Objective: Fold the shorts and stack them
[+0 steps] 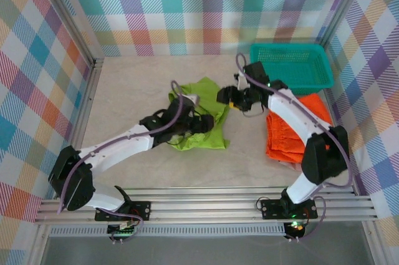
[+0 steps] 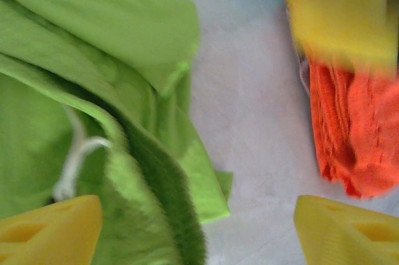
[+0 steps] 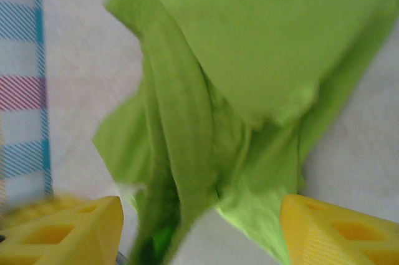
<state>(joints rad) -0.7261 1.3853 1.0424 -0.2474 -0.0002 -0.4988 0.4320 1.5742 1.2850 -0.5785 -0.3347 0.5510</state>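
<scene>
L gripper (image 2: 199, 234) is spread wide, holding nothing, just over the lime green shorts (image 1: 209, 100) mid table (image 1: 137, 90). R gripper (image 3: 199, 234) is spread too, over the same shorts. Orange shorts (image 1: 282, 137) lie at right, on the table near the teal basket (image 1: 287, 45), outside it.

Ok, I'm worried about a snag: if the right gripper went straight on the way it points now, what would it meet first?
Most likely the lime green shorts, which lie straight ahead of the right gripper between its open jaws; depth is unclear in the blur.
</scene>
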